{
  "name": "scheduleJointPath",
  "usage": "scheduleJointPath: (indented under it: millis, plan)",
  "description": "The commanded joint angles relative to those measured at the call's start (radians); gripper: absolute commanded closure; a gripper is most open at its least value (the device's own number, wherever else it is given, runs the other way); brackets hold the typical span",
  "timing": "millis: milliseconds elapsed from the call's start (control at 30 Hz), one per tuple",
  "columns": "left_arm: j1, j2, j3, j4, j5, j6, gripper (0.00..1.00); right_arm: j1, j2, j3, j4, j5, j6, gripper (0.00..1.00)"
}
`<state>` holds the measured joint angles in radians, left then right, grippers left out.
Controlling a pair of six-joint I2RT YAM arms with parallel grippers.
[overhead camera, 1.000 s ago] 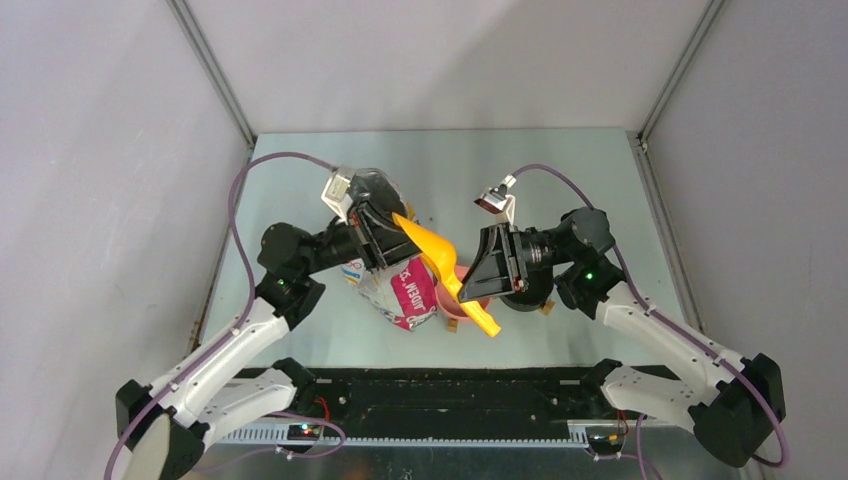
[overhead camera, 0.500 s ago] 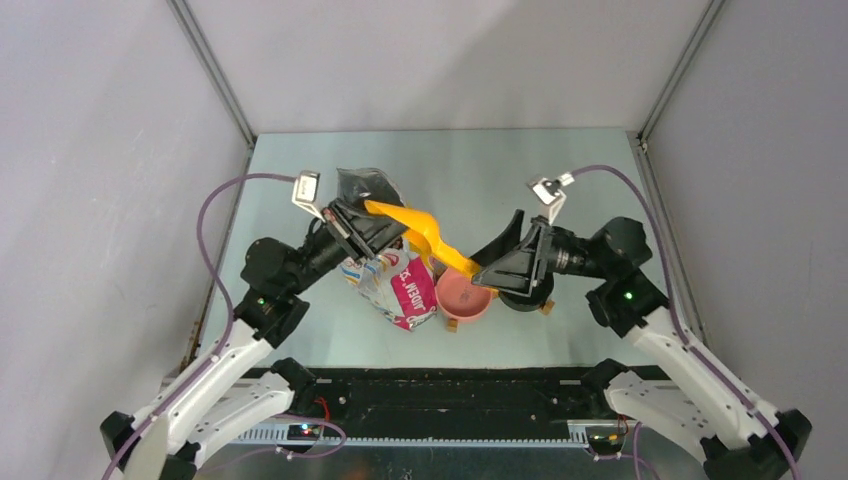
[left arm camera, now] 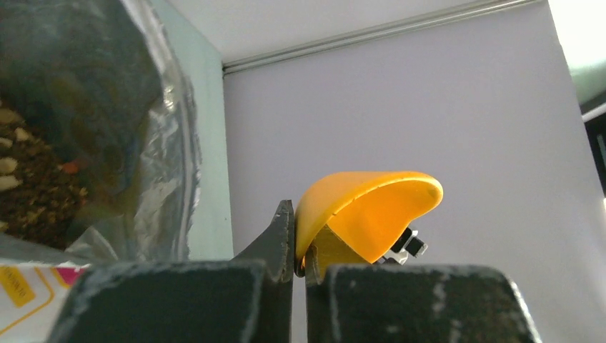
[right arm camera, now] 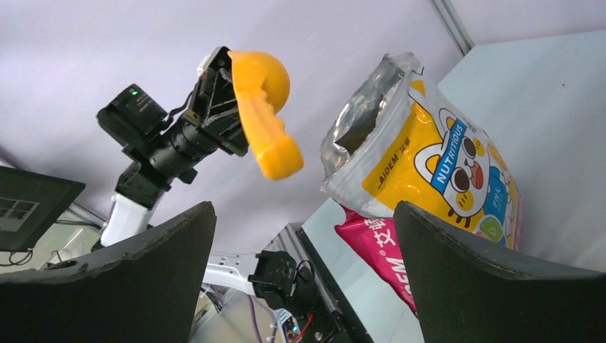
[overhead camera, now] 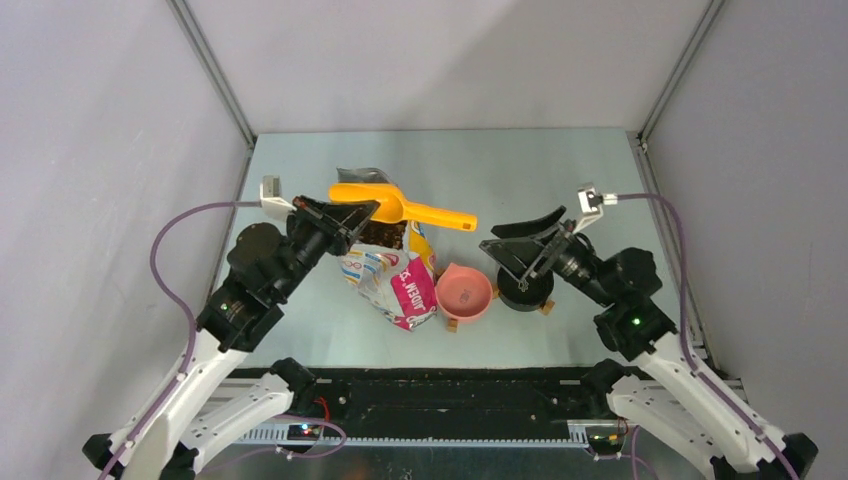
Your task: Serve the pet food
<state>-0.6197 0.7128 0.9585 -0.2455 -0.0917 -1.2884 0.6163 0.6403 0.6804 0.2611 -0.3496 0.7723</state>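
Note:
My left gripper (overhead camera: 362, 208) (left arm camera: 300, 246) is shut on the rim of the orange scoop (overhead camera: 400, 207) (left arm camera: 371, 214) (right arm camera: 261, 114). It holds the scoop level above the open bag (overhead camera: 392, 282) (right arm camera: 436, 168), with the handle pointing right. Brown pet food (overhead camera: 385, 235) (left arm camera: 28, 182) shows inside the bag's foil mouth. My right gripper (overhead camera: 525, 245) (right arm camera: 304, 214) hangs open and empty to the right of the scoop's handle, above the black bowl (overhead camera: 525, 292). A pink bowl (overhead camera: 465, 292) stands between the bag and the black bowl; I see no pellets in it.
The bag leans against the pink bowl's left side. Grey walls close in the table (overhead camera: 480, 170) on the left, back and right. A black rail (overhead camera: 450, 395) runs along the near edge between the arm bases.
My right gripper opened, let go of the scoop's handle and drew back to the right. My left gripper closed on the scoop's rim and swung the scoop up to level over the bag.

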Motion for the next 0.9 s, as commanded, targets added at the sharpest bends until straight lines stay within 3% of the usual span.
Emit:
scheduleJointPath:
  millis: [0, 133, 867]
  plan:
    - [-0.003, 0.007, 0.015, -0.07, -0.017, -0.109, 1.0, 0.032, 0.086, -0.002, 0.174, 0.034, -0.006, 0.01]
    - [-0.005, 0.029, 0.014, -0.064, 0.026, -0.118, 1.0, 0.055, 0.143, 0.006, 0.266, 0.023, -0.004, 0.01]
    - [-0.004, 0.044, -0.065, 0.026, 0.06, -0.18, 1.0, 0.172, 0.306, 0.105, 0.299, 0.126, 0.062, 0.14]
